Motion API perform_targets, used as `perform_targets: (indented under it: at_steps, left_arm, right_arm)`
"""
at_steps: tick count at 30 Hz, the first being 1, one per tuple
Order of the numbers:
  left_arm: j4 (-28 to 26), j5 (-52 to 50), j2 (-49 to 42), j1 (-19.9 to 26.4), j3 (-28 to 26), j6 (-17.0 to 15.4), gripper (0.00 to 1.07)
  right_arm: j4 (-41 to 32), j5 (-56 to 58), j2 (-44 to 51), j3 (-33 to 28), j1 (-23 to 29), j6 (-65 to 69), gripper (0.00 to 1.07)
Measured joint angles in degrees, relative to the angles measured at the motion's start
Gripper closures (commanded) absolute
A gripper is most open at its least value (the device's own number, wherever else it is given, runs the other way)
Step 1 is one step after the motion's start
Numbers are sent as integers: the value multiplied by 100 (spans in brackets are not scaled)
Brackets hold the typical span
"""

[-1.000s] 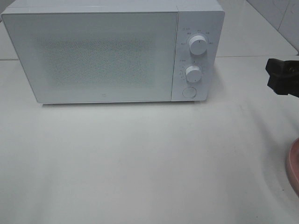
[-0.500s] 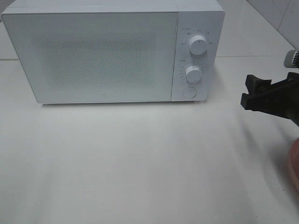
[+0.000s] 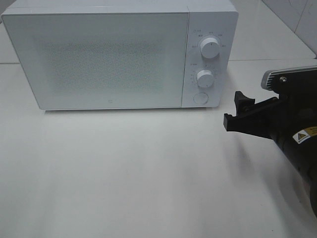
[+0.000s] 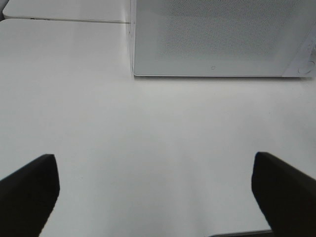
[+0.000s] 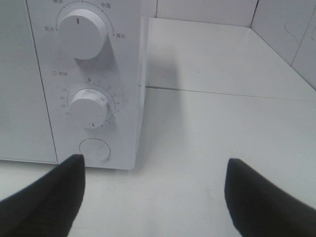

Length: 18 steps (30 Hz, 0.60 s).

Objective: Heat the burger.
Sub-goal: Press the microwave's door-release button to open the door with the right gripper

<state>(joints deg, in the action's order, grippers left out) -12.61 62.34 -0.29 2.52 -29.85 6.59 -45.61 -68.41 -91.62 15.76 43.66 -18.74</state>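
The burger is out of view in every frame. A white microwave [image 3: 99, 59] stands at the back of the table with its door shut; it also shows in the left wrist view [image 4: 222, 34] and the right wrist view [image 5: 29, 74]. My right gripper [image 3: 234, 109] is open and empty, just right of the microwave's control panel, level with the round door button [image 3: 200, 97]. In the right wrist view the gripper [image 5: 153, 197] faces that button [image 5: 95, 150]. My left gripper [image 4: 155, 192] is open and empty above bare table in front of the microwave.
Two white knobs, the upper [image 3: 210, 48] and the lower [image 3: 204, 78], sit on the panel above the button. The white table [image 3: 138, 173] stretches in front of the microwave. A tiled wall [image 3: 297, 15] rises at the back right.
My right arm has moved left into view towards the microwave's control panel. It now covers the pink plate edge seen at the right edge earlier.
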Motion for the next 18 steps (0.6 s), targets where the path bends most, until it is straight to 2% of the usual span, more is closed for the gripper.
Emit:
perform_targets:
  at_steps: [9,18]
  left_arm:
    - [0,0,0,0,0,0,9]
    - [0,0,0,0,0,0,9]
  right_arm:
    - [-401,-17,-11,309,567,-86,34]
    - [-424,23,-11,309,607,-86,35]
